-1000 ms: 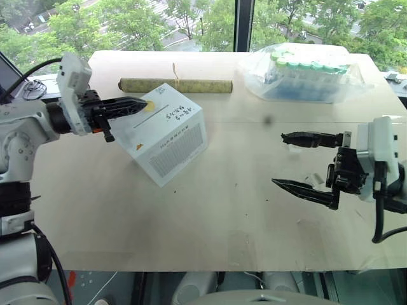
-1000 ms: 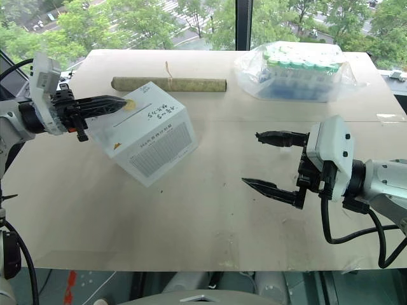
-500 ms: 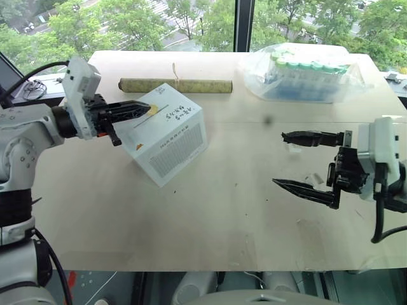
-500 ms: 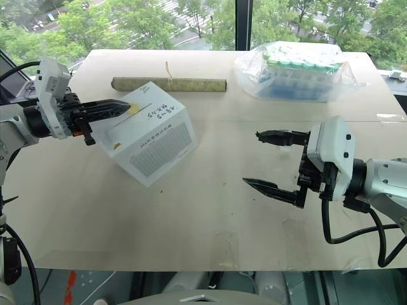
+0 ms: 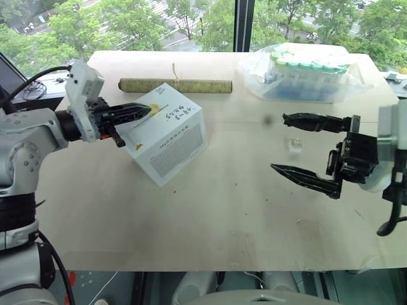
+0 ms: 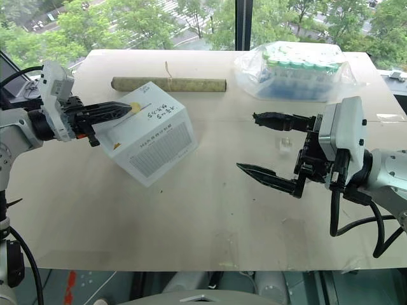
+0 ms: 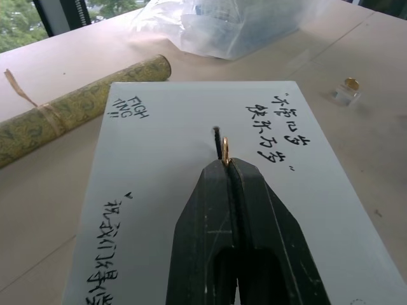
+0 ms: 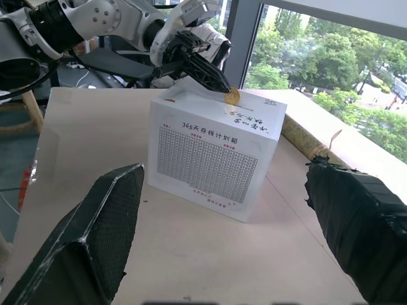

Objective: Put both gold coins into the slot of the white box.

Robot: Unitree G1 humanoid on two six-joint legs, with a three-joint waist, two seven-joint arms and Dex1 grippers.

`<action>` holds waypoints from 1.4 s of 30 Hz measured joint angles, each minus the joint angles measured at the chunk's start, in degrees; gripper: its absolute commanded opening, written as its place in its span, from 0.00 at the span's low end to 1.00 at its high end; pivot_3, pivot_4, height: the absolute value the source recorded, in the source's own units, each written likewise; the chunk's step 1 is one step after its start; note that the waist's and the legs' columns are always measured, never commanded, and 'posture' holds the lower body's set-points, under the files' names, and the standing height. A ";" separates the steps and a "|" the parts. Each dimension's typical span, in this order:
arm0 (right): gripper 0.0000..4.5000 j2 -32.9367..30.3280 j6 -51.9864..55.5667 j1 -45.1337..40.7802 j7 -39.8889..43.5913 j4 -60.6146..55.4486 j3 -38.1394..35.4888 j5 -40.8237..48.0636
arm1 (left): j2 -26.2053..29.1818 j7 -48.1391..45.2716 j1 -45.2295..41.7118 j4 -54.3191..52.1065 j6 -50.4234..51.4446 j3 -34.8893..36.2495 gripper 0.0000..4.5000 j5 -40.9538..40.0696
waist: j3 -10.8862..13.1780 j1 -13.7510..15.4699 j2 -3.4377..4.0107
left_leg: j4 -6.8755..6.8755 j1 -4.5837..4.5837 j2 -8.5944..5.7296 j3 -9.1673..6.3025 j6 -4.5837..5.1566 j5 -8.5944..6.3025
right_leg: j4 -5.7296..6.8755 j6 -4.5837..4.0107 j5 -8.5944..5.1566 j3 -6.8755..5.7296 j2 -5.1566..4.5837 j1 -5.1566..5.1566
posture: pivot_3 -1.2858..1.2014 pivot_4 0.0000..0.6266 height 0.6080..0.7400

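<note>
Table point(image 5: 210, 216): paper roll point(image 5: 175, 85) behind white box point(image 5: 168, 133), tube bag point(image 5: 304, 73) apart.

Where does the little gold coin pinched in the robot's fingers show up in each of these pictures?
Left eye view: coin at the left fingers' tips, over the white box.
Right eye view: same spot.
Left wrist view: centre, edge-on.
Right wrist view: above the box.
Shared landmark: the box's black handwriting.

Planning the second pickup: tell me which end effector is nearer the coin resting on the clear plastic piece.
Right. The right end effector hangs open near that coin, nothing between its fingers. The left end effector, shut on the other coin, is across the table at the white box.
</note>
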 measured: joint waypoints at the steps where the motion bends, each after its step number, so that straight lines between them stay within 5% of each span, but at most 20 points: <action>1: 0.97 0.00 0.00 0.00 -0.04 0.00 0.00 0.01 | 0.00 0.02 0.00 0.00 0.03 0.02 0.00 0.00 | 0.00 0.01 0.00 | 0.00 0.00 0.00 0.00 0.00 0.00 | 0.00 0.00 0.00 0.00 0.00 0.00 | 0.52 0.24 1.00; 26: 0.97 -0.03 -0.42 0.04 -0.63 -0.27 -0.01 -0.01 | -0.01 -0.33 1.59 -0.69 1.38 0.94 0.00 -0.05 | 0.00 -0.04 0.00 | 0.00 0.01 0.00 0.00 0.00 0.00 | 0.02 0.00 0.00 0.00 0.00 0.00 | 0.52 0.24 1.00; 29: 1.00 -0.04 -0.70 0.16 -0.64 -0.30 -0.20 0.01 | -0.04 -0.25 1.59 -0.69 2.49 0.96 0.17 -0.41 | 0.00 -0.03 0.00 | 0.00 0.01 0.00 0.00 0.00 0.00 | 0.03 0.00 0.00 0.00 0.00 -0.01 | 0.52 0.24 1.00; 32: 1.00 -0.16 -0.70 0.40 -0.97 -0.32 -1.21 0.02 | -0.99 0.15 1.46 -0.69 3.04 2.24 0.46 -2.01 | 0.00 -0.01 0.00 | 0.00 0.01 0.00 0.00 0.00 0.00 | 0.03 0.00 0.00 0.00 0.01 -0.01 | 0.52 0.24 1.00; 37: 1.00 -1.13 1.98 1.66 -3.72 0.02 -0.13 -0.76 | -1.20 -1.17 1.27 -0.80 6.08 7.00 0.46 -7.65 | 0.00 -0.12 -0.01 | 0.01 0.03 0.00 0.00 0.00 0.00 | 0.05 0.00 0.00 0.00 0.01 -0.02 | 0.52 0.24 1.00; 42: 1.00 0.05 11.67 -2.21 -15.38 6.49 9.77 -8.28 | -1.17 -2.85 -0.52 -6.70 12.31 10.07 0.46 -18.74 | -0.02 -0.09 -0.07 | 0.12 0.04 0.00 0.02 0.00 0.00 | 0.15 -0.01 0.00 -0.01 0.01 -0.01 | 0.52 0.24 1.00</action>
